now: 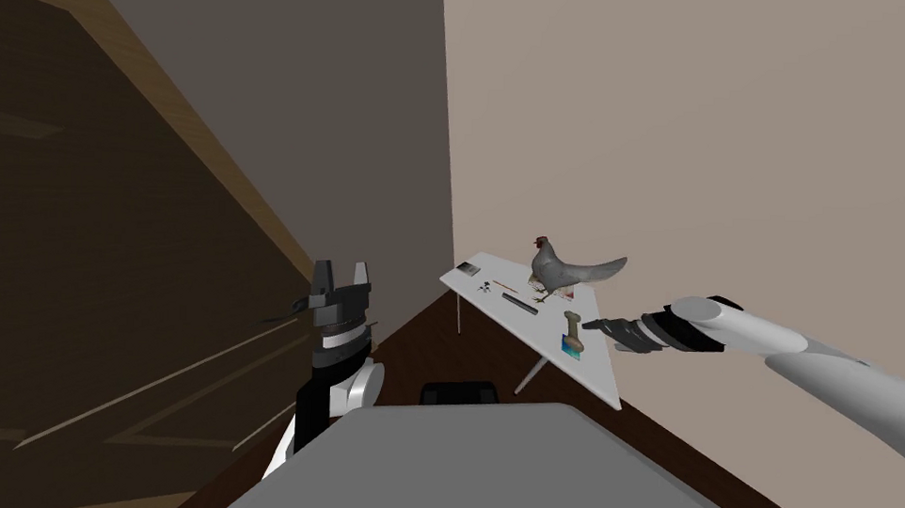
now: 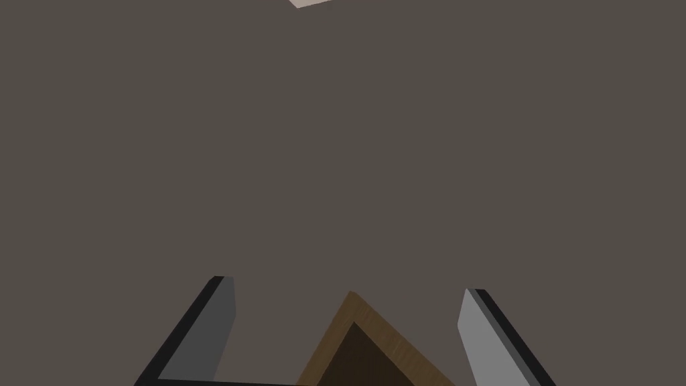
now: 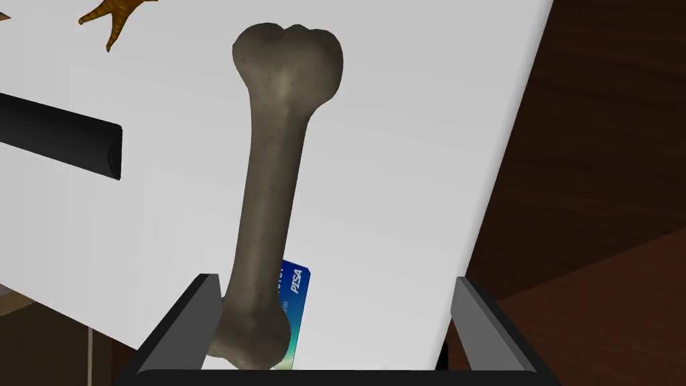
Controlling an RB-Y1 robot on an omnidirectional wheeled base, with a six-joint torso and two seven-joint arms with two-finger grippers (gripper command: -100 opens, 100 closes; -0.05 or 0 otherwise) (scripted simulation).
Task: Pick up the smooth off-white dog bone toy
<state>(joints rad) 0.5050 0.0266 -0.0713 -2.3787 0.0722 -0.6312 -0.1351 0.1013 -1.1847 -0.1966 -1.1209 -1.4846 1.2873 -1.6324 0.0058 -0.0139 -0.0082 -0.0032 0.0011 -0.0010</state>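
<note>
The bone toy (image 3: 271, 194), a dull greyish-tan rather than clean off-white, lies flat on the white bench (image 3: 402, 134) against the beige wall. It sits near the bench's outer edge, and its near end rests on top of a blue card (image 3: 295, 288).

The robot's right arm reaches out to it, and the right pincer (image 3: 336, 285) hangs low over that near end. Its fingers are spread wide and nothing is gripped. The bone's knob sits off-centre in the gap, hard up by the finger on the side of the black bar (image 3: 60, 137). I can't quite make out whether the two are touching. The shaft runs away from the pincer toward a chicken (image 1: 558, 267) that stands further along the bench, and one orange foot (image 3: 120, 13) of the bird shows just past the bone's far knob.

The left pincer (image 1: 342, 278) is held up beside the robot's chest, well apart from the bench, with its fingers open and empty.
</note>
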